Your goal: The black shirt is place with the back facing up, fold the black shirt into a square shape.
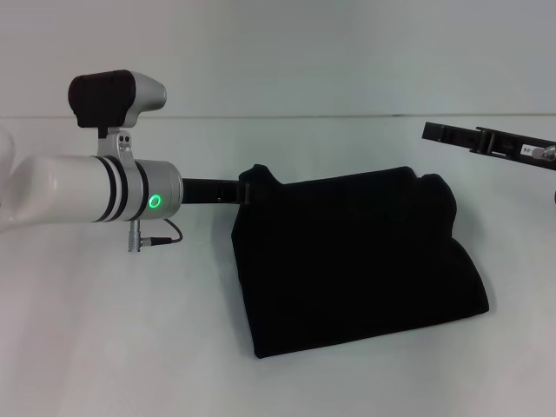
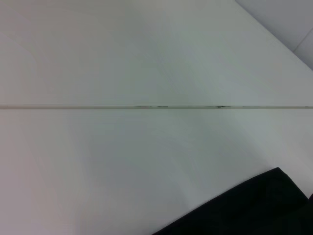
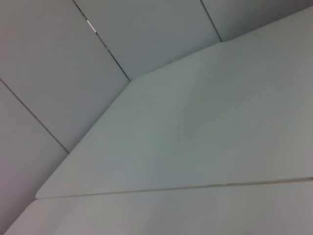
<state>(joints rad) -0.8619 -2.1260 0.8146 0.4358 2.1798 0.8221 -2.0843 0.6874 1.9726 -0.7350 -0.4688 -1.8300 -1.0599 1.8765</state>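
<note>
— Where is the shirt (image 1: 356, 261) found?
— It is laid folded on the table (image 1: 104, 347). Its far left corner is met by the left gripper (image 1: 248, 189).
— Pinched?
— That cannot be told. The right gripper (image 1: 434, 132) is held beyond the shirt's right end, its fingers equally unreadable.

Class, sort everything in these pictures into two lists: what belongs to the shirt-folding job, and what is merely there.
Belongs to the job:
- black shirt, folded on the table
- left gripper, at the shirt's far left corner
- right gripper, raised beyond the shirt's right side

Merely there:
- white table
- wall panels
</note>
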